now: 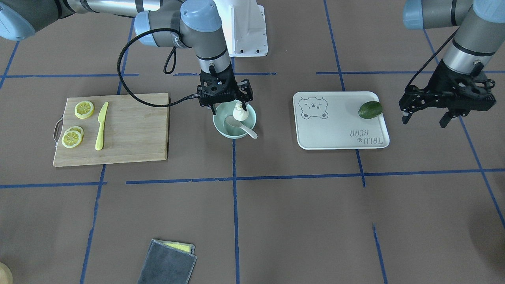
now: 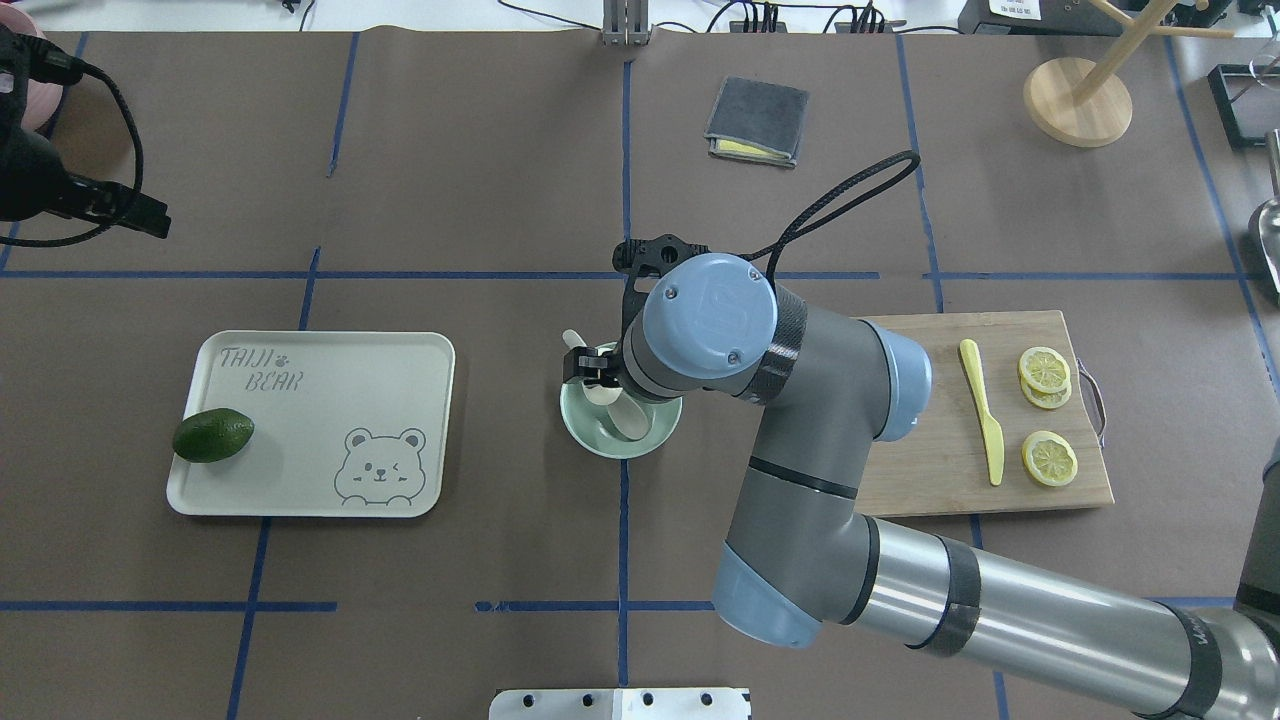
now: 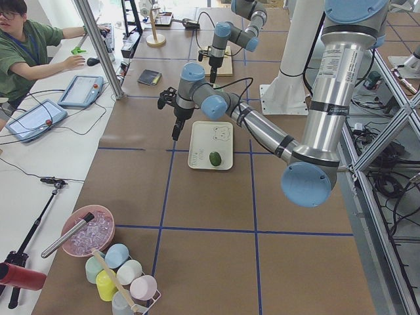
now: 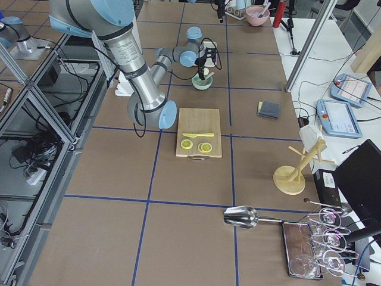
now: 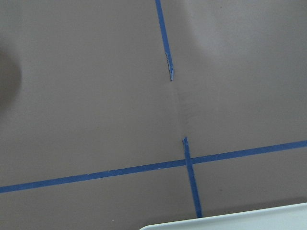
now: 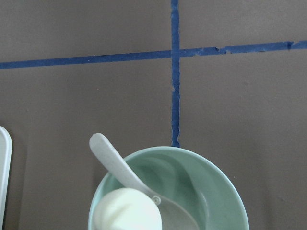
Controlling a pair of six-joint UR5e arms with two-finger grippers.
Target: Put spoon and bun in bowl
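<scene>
Bun (image 1: 240, 113) in bowl (image 1: 221, 128), spoon (image 1: 247, 130) handle overhanging rim; right gripper (image 1: 229, 109), left gripper (image 1: 424, 120) spread.

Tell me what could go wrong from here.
1. The bun sits on the spoon close to the rim of the bowl, right under the right gripper. The fingers do not clamp it. A lift that catches it could drag it out.
2. The spoon's handle juts over the rim. A knock from the gripper could lever spoon and bun out.
</scene>
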